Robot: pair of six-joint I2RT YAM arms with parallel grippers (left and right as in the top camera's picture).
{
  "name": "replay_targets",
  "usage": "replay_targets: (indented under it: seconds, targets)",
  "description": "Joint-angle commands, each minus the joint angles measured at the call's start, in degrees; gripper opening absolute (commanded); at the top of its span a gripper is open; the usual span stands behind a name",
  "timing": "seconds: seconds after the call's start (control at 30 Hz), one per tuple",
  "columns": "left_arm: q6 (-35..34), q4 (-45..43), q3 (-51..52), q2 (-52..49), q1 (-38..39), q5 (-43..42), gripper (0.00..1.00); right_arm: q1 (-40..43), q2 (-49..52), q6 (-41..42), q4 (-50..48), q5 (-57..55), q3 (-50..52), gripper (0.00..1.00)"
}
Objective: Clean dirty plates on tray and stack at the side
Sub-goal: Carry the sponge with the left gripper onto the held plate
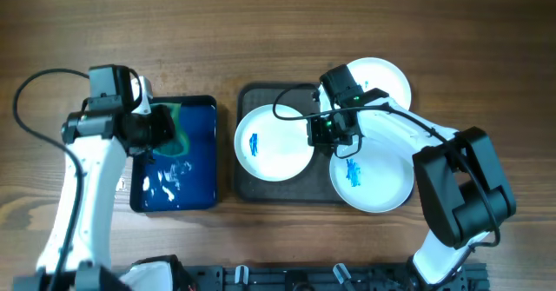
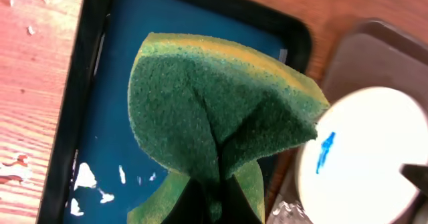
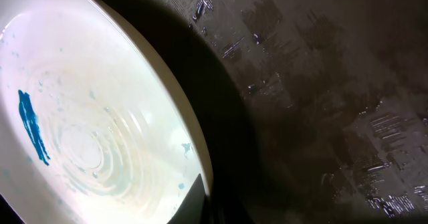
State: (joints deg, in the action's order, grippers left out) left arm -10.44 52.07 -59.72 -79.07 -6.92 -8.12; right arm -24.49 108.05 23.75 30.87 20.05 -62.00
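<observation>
nothing legible in any view: no text, label, brand, number or sign. only blue paint-like streaks (image 1: 254, 143) on the round white plates (image 1: 282, 156), forming no letters or digits.
</observation>
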Motion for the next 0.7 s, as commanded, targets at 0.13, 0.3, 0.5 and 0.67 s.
replay_targets:
  seconds: [0.13, 0.3, 0.5, 0.67]
  targets:
    - [-2.2, -3.3, -0.5, -13.6, -0.3, -4.7, 0.04, 0.1, 1.1, -1.0, 0.5, -2.1, 0.5, 0.04]
    - [-2.7, -3.0, -0.5, -11.4, 1.2, -13.2, 0.04, 0.1, 1.1, -1.2, 0.5, -0.8, 0.5, 0.04]
    - [-6.2, -2.6, -0.7, -9.5, 7.9, -19.8, 0.04, 0.4, 1.1, 5.9, 3.1, -8.9, 0.5, 0.04]
    - [-9.8, -5.4, -0.7, -9.6, 17.3, -19.0, 0.04, 1.3, 0.6, 6.5, 4.6, -13.4, 0.4, 0.04]
